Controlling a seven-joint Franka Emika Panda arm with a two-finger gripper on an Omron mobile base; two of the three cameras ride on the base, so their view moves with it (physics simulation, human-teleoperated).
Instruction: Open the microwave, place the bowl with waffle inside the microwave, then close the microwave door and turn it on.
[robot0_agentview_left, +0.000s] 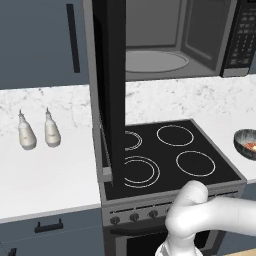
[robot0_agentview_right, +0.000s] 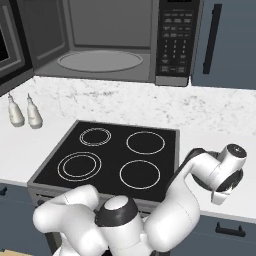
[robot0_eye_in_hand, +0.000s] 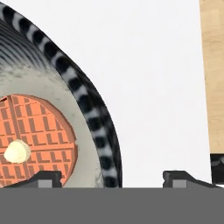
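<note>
Jaws apart over bowl (robot0_eye_in_hand: 94, 113), waffle (robot0_eye_in_hand: 37, 138) inside

White counter (robot0_agentview_left: 45, 170): two bottles (robot0_agentview_left: 37, 131), bowl (robot0_agentview_left: 246, 142).

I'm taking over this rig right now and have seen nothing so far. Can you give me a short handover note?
End effector: open, holding nothing, right above the bowl's near rim, one fingertip over the inside of the bowl, the other outside over the counter.
Bowl: on the white counter right of the stovetop, with the waffle inside it.
Microwave: above the stovetop, its door swung fully open, turntable bare.
Done: door opened.
Left: grip the bowl, set it on the turntable, shut the door, press the keypad to start.
</note>
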